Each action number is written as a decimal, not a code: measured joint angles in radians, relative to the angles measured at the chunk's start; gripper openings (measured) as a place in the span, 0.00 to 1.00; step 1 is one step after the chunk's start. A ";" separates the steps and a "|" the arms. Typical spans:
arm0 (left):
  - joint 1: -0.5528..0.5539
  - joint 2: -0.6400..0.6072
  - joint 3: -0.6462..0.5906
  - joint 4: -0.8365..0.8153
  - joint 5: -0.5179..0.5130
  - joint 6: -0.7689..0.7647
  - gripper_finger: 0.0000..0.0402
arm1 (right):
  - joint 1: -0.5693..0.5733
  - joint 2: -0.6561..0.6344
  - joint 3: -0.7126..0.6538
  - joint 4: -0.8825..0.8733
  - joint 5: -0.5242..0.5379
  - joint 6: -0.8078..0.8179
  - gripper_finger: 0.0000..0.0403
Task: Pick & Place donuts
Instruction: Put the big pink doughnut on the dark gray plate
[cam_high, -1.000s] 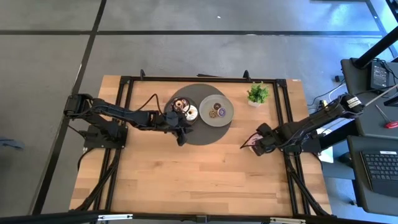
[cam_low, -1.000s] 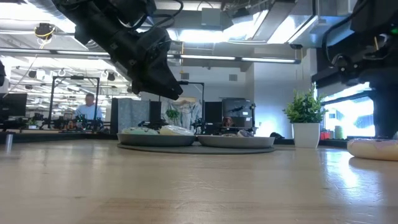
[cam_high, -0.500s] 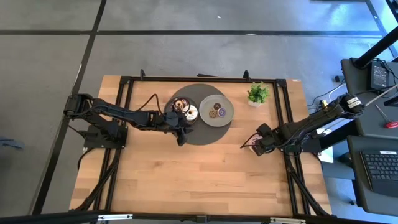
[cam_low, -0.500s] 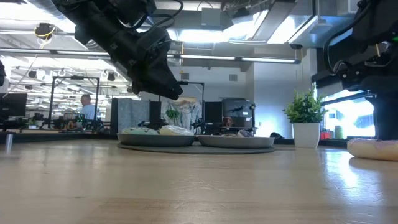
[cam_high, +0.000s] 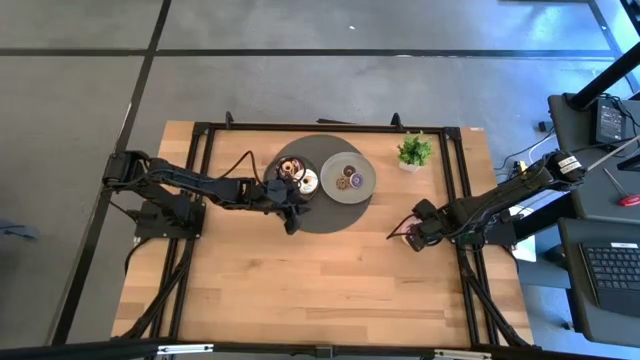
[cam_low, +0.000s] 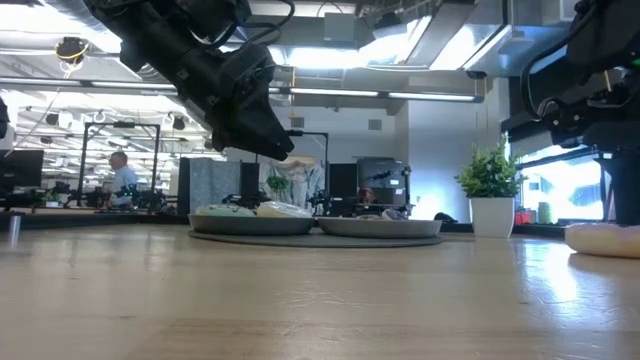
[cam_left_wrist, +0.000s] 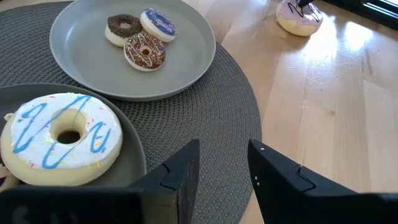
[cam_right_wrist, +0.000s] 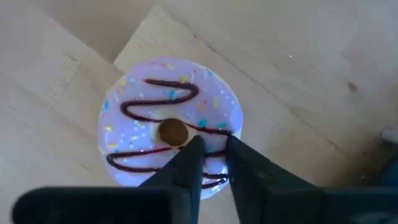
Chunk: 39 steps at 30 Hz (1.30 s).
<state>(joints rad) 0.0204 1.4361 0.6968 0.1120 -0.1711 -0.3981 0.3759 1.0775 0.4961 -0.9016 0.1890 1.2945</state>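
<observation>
A pink donut (cam_right_wrist: 171, 134) with dark drizzle lies flat on the bare wood at the table's right (cam_high: 408, 234). My right gripper (cam_right_wrist: 213, 144) stands over it, fingers pointing down and nearly together on its ring. A white donut (cam_left_wrist: 61, 138) with blue drizzle lies on the left grey plate (cam_high: 298, 178). Three tiny donuts, dark brown (cam_left_wrist: 123, 27), purple (cam_left_wrist: 158, 23) and brown with sprinkles (cam_left_wrist: 145, 51), lie on the right grey plate (cam_high: 348, 177). My left gripper (cam_left_wrist: 224, 165) hangs open above the round mat (cam_left_wrist: 236, 118), beside the left plate, with nothing between its fingers. My right gripper comes at the pink donut from above, pointing down. Its two fingertips (cam_right_wrist: 196, 148) sit close together on the iced ring right beside the hole (cam_right_wrist: 214, 134). The fingers hide how much of the ring lies between them. The donut rests flat on the table.
Both plates stand on a dark woven mat (cam_high: 322, 215) at the table's far middle. A small potted plant (cam_high: 414, 150) stands at the far right, behind the pink donut. Bare wood spreads across the near half of the table (cam_high: 320, 290).
My right arm has shifted a little above the pink donut, and the donut has slid slightly toward the table's right edge.
</observation>
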 joint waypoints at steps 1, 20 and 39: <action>0.000 0.000 0.000 0.000 0.000 0.000 0.33 | 0.000 0.000 0.000 0.000 0.000 -0.010 0.17; -0.021 0.078 0.096 0.135 0.090 0.102 0.31 | -0.055 0.066 0.255 0.233 0.325 -0.637 0.01; -0.157 0.303 0.524 -0.391 -0.326 -0.081 0.27 | -0.153 0.513 0.553 0.268 0.552 -0.893 0.02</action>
<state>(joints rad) -0.1363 1.7392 1.2205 -0.2788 -0.4973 -0.4793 0.2234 1.5904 1.0492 -0.6336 0.7414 0.4013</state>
